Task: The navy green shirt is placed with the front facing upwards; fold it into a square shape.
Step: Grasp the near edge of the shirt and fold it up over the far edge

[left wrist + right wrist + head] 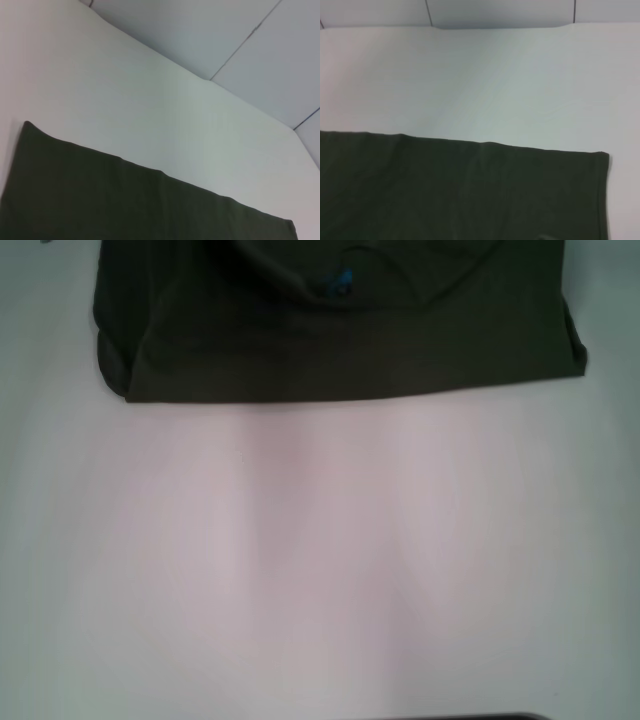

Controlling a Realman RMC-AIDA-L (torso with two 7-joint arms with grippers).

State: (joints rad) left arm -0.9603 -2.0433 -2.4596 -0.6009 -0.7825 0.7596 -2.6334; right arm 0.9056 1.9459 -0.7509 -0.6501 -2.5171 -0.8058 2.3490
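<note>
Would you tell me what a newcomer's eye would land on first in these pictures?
The dark shirt stands out first, loosely folded on the white table. Next comes the blue print on its neck label, showing near the collar. No end effector appears in any view.

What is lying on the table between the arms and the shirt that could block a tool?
Nothing visible. The navy green shirt lies folded on the white table, with only bare tabletop nearer the robot. Neither tool is in view.
</note>
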